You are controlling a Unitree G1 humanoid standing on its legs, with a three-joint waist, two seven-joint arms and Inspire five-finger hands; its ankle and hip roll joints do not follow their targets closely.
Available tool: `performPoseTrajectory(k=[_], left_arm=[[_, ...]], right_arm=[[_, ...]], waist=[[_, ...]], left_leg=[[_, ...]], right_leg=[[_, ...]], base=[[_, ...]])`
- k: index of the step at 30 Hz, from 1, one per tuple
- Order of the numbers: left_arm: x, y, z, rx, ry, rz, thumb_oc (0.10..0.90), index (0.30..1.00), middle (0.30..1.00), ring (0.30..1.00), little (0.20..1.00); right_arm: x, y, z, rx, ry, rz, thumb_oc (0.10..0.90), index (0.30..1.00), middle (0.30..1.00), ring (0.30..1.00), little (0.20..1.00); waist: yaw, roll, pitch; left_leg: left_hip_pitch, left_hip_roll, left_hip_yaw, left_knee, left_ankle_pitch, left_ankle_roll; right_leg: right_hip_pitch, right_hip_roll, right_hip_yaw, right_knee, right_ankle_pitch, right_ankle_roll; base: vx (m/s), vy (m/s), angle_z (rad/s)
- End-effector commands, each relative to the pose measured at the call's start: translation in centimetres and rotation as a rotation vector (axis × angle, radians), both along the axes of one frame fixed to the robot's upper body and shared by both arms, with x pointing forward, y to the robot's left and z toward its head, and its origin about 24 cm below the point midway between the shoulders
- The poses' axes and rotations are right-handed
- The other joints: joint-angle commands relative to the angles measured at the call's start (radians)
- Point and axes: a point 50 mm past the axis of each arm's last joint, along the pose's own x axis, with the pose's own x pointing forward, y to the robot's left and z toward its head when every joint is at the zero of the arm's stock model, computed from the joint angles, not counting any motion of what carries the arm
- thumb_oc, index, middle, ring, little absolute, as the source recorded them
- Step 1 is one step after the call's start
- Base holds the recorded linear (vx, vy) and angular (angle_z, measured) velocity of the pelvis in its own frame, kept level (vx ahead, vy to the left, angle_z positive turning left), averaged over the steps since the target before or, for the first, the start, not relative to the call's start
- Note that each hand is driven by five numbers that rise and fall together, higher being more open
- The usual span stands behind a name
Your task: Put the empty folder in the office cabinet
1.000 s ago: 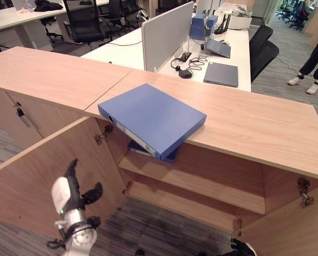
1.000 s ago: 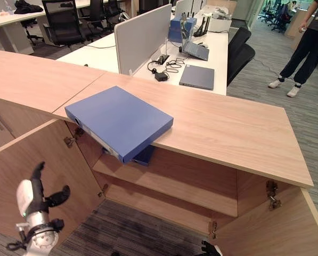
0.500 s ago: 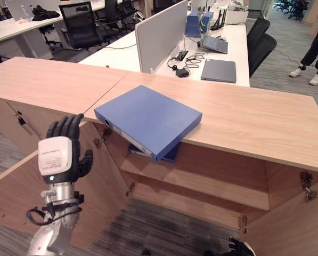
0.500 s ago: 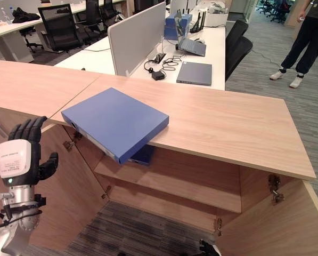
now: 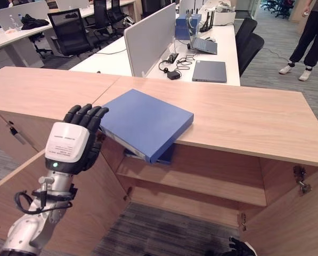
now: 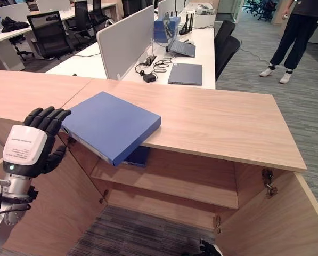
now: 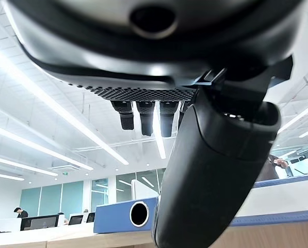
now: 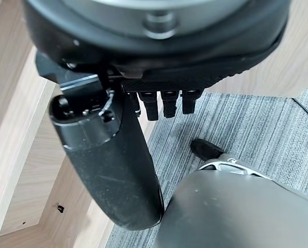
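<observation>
Folder: a blue folder (image 5: 147, 123) lies flat on the cabinet top (image 5: 254, 117), its near corner and spine jutting out past the front edge above the open cabinet.
Spine: the round finger hole of the spine shows in the left wrist view, level with the hand.
Second folder: another blue one (image 5: 164, 157) sits on the shelf (image 5: 201, 182) just under the overhanging corner, mostly hidden.
Left hand: the left hand (image 5: 72, 142) is raised with its back to the camera, fingers straight and close together, holding nothing; the fingertips (image 5: 89, 111) are just beside the folder's left edge, and contact is hard to judge.
Right hand: the right hand (image 8: 112, 170) hangs low over the grey carpet beside the cabinet, fingers loose and empty.
Cabinet doors: the left door (image 5: 52, 208) and the right door (image 5: 302, 224) both stand open.
Behind: a white desk (image 5: 174, 58) with a divider screen and a closed laptop (image 5: 209, 71).
Person: one stands on the carpet at the far right (image 5: 308, 37).
</observation>
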Motion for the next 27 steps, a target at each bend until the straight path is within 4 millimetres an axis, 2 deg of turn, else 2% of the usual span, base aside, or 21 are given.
performPoseTrajectory(k=[1,17,27], left_arm=[[2.1,-0.7,5.1,0.030,-0.204,-0.066,0.800,0.900,0.900,0.900,0.900],[2.5,-1.0,4.2,-0.042,-0.139,-0.080,0.800,0.900,0.900,0.900,0.900],[3.0,-3.4,3.8,-0.009,-0.075,-0.194,0.800,0.900,0.900,0.900,0.900]], right_arm=[[4.2,-1.1,1.7,-0.047,-0.141,0.085,0.800,0.900,0.900,0.900,0.900],[3.6,-1.3,1.6,-0.042,-0.131,0.038,0.800,0.900,0.900,0.900,0.900],[3.5,-0.9,1.4,-0.030,-0.123,0.056,0.800,0.900,0.900,0.900,0.900]], waist=[[-0.017,0.007,0.004],[-0.028,-0.009,0.004],[-0.042,-0.009,0.000]], left_leg=[[0.029,0.040,0.001,0.012,-0.049,-0.048],[0.046,0.036,-0.002,0.012,-0.063,-0.042],[0.063,0.033,-0.003,0.013,-0.074,-0.035]], right_leg=[[0.126,-0.058,-0.025,0.020,-0.172,0.105],[0.134,-0.057,-0.010,0.022,-0.176,0.104],[0.136,-0.055,0.000,0.038,-0.186,0.099]], base=[[0.00,0.000,0.00],[0.01,0.005,-0.02],[0.00,0.000,0.00]])
